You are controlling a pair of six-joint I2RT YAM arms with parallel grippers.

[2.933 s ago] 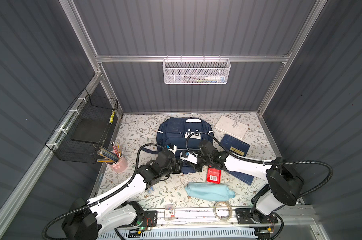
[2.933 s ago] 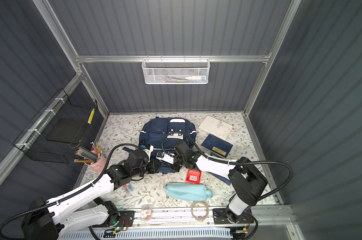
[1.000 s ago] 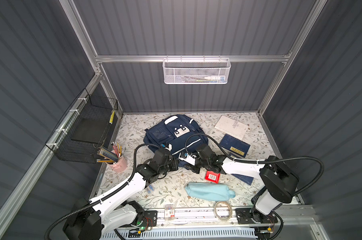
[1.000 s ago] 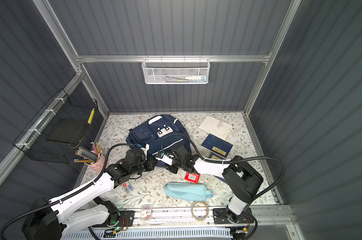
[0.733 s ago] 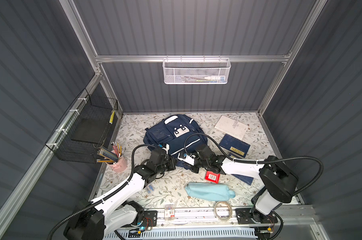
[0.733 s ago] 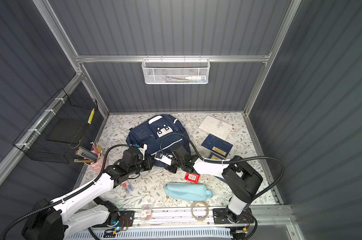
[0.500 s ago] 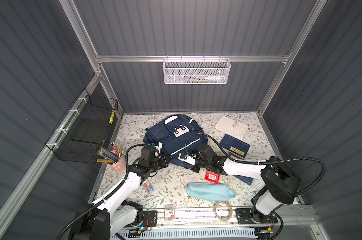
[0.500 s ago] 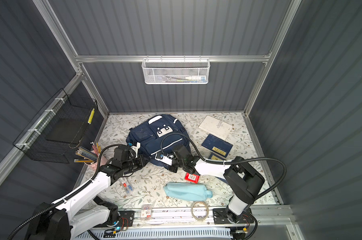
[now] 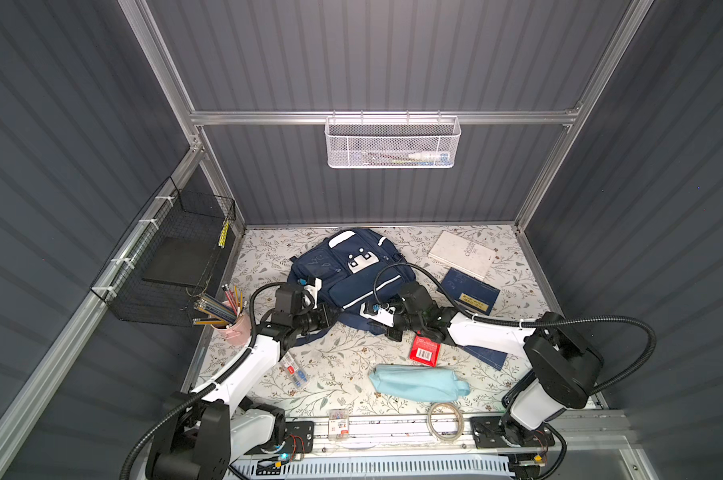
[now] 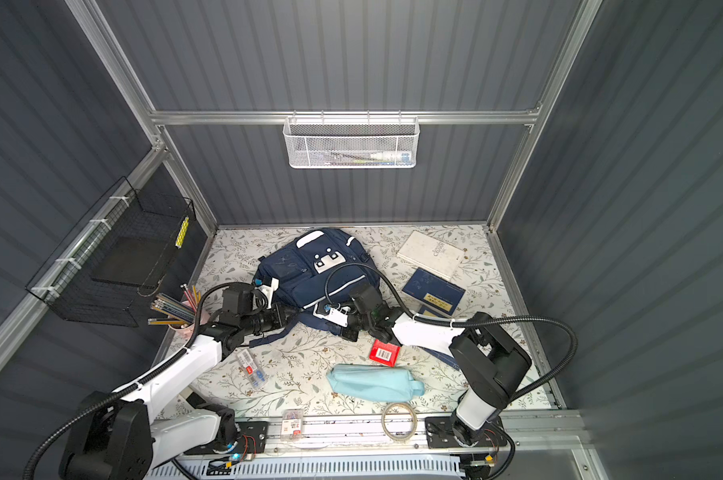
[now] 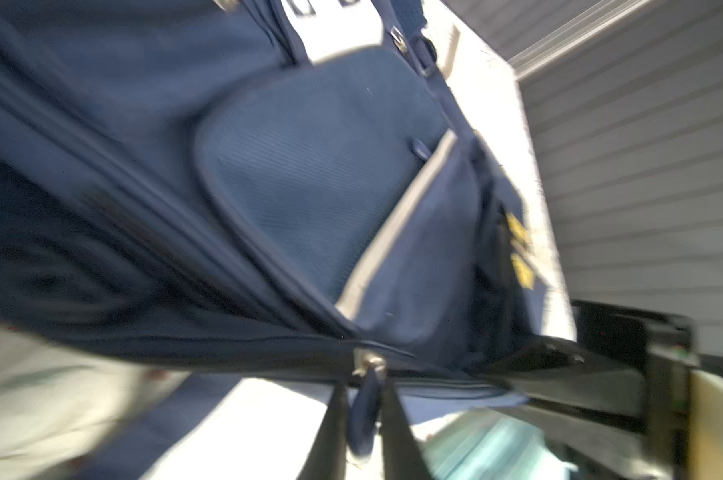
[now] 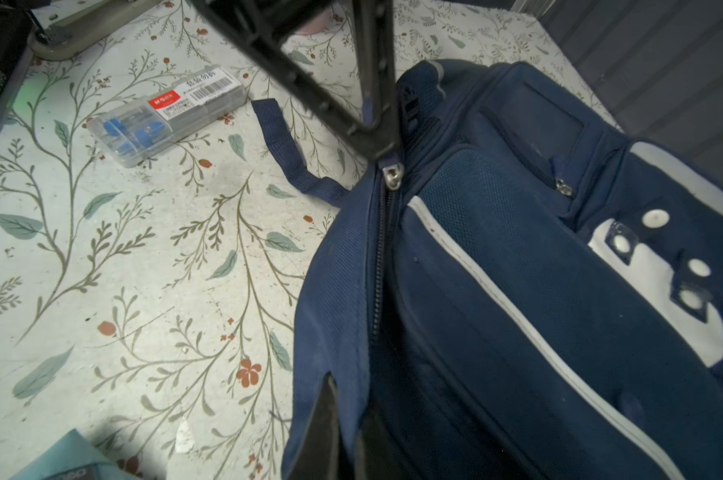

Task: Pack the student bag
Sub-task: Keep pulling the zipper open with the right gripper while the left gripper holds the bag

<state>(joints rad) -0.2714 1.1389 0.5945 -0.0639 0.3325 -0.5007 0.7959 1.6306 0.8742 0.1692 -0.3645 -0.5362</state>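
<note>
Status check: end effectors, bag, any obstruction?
Copy: right end effector shut on student bag edge; zipper pull between left end effector fingers, grip unclear; loose strap beside it, no blocker seen.

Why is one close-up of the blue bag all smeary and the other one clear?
Left wrist view: motion blur smears the student bag and its zip pull. Right wrist view: sharp, zip teeth and clear box crisp. Both top views: sharp.

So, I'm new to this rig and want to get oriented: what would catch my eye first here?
A navy backpack lies in the middle of the flowered table, towards the back. At its near edge the left pincer has the zip pull between its fingers, and the right pincer pinches the fabric beside the zip. A pale blue pouch lies nearer the front.
</note>
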